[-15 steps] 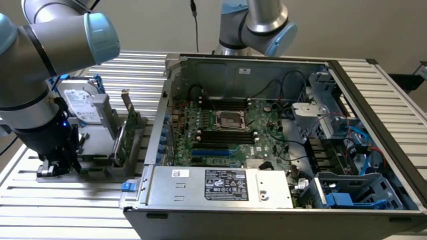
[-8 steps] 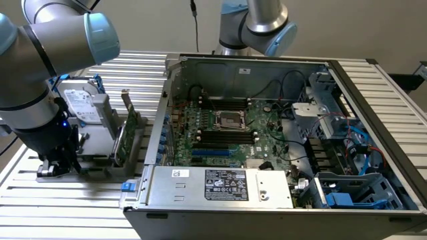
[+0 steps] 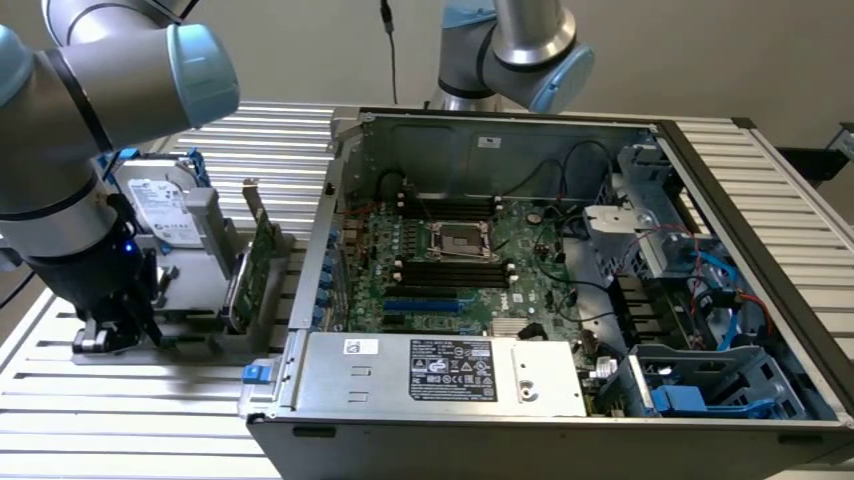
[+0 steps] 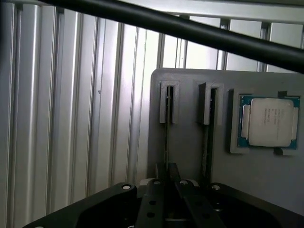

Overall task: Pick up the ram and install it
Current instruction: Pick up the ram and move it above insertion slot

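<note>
The ram [image 4: 166, 133] stands on edge in a slot of the grey holder [image 4: 190, 152] and shows as a thin line. My gripper [image 4: 166, 167] has come down over about its middle, and its dark fingers [image 4: 156, 190] are shut against both sides of the stick. In the exterior view the gripper [image 3: 118, 325] is low at the left end of the holder [image 3: 200, 345], on the slatted table left of the open computer case [image 3: 334, 200]. The motherboard's dark memory slots [image 3: 454, 270] lie inside the case, well to the exterior view's right of the gripper.
A second dark stick [image 4: 207, 133] stands in the neighbouring slot, and a silver processor [image 4: 270, 121] lies beside it. The holder also carries a hard drive [image 3: 167, 215] and a tall green expansion card [image 3: 254, 270]. A second arm [image 3: 521, 50] stands behind the case.
</note>
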Motion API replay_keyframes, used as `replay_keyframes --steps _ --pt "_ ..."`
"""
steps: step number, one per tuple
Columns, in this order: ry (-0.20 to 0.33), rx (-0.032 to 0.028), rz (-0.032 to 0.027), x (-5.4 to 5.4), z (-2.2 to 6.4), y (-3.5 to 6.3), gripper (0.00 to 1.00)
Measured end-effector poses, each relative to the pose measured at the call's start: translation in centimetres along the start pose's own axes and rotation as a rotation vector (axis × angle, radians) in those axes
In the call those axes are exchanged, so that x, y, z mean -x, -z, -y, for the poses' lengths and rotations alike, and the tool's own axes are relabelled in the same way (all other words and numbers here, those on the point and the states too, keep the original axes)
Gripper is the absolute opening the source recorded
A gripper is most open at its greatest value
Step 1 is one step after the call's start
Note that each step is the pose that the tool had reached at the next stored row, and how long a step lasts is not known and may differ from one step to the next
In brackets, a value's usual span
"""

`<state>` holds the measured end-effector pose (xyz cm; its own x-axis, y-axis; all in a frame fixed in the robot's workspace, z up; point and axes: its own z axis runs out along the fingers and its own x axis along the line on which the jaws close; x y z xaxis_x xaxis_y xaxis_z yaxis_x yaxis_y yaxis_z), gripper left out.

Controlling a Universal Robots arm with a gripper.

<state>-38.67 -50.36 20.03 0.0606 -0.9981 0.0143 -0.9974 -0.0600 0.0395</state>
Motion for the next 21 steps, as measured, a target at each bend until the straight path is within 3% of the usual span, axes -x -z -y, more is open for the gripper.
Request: replay_keyframes --steps 10,21 --pt "-0.030 0.0040 0.0013 0.0 -0.11 2.61 0.13" --pt "-0.043 0.0088 0.0020 -0.1 0.15 7.26 0.13"
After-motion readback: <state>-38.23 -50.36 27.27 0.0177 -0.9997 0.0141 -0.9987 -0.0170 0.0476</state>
